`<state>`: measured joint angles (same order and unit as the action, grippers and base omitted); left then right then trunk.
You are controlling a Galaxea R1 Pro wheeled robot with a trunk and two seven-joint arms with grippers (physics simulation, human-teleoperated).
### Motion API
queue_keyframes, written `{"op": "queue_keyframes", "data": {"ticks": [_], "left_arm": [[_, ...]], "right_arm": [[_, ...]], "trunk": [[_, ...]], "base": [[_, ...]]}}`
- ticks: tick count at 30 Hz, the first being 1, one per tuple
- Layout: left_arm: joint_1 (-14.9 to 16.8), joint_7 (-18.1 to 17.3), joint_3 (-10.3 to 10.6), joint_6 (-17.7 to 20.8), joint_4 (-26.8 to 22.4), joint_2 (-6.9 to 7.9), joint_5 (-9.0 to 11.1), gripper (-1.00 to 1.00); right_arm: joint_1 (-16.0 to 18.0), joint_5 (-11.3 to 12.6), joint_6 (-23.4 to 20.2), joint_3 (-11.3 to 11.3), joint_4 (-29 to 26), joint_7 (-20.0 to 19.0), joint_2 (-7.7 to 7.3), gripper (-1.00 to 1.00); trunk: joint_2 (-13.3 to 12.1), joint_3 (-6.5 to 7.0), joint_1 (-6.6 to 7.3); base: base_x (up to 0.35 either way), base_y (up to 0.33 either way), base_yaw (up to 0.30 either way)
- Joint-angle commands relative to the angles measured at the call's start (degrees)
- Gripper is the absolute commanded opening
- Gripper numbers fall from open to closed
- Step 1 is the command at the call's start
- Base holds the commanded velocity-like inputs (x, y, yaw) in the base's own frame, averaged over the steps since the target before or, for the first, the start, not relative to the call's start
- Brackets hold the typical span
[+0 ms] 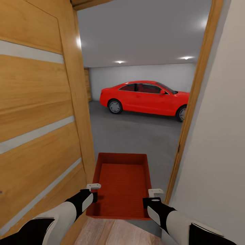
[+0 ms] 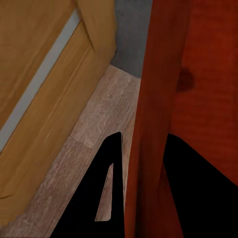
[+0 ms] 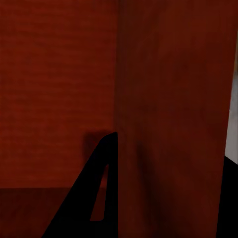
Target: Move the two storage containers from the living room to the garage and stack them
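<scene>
Item: orange-red ribbed plastic container (image 1: 121,185), your left gripper (image 1: 92,190) and right gripper (image 1: 153,196) clamping opposite walls, level for carrying through the wooden door frame (image 1: 195,92).

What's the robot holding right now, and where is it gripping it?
One storage container, each gripper clamping a side wall near its near end: left gripper, right gripper.

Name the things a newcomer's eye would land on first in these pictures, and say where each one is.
The red car stands out first, parked on the grey garage floor beyond the doorway. Next comes the orange-red storage container, carried low in front, with the left claw and the right claw clamped on its side walls. The open wooden door looms at the left.
</scene>
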<state>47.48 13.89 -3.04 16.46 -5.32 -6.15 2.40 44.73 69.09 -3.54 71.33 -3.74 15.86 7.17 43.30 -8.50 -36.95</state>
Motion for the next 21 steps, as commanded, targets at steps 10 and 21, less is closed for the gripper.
{"op": "queue_keyframes", "data": {"ticks": [10,21], "left_arm": [[0.0,0.3,0.2,0.2,0.1,-0.01,0.9,-1.00],[0.0,0.3,0.2,0.2,0.1,-0.01,0.9,-1.00]], "right_arm": [[0.1,-1.2,0.6,-0.2,1.4,0.7,-0.05,-1.00],[0.1,-1.2,0.7,-0.2,1.4,0.7,-0.05,-1.00]], "trunk": [[0.1,-0.09,-0.03],[0.1,-0.09,-0.03]], "base": [[0.201,0.256,-0.001],[0.148,0.153,-0.178]]}}
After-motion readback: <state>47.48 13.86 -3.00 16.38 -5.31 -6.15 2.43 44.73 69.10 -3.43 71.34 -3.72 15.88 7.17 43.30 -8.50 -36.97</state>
